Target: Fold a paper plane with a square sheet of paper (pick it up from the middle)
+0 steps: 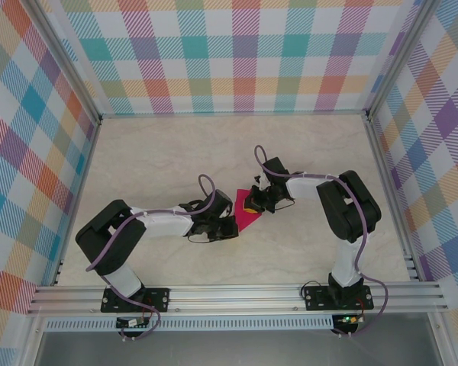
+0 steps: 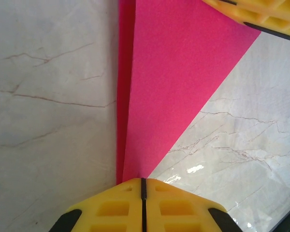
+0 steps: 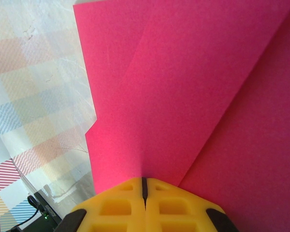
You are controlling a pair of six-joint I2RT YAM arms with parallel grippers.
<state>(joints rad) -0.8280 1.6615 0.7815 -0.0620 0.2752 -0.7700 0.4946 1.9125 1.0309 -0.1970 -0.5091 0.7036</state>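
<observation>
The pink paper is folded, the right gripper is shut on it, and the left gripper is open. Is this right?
Not quite. The left gripper is shut on the paper. The left wrist view shows this: its jaws are closed, with the paper's narrow end between them. The rest holds: the paper is folded, and the right gripper is shut on it.

Black-and-white arms [image 1: 168,223] (yellow fingers [image 2: 111,208]), purple cables [image 1: 206,178]
</observation>
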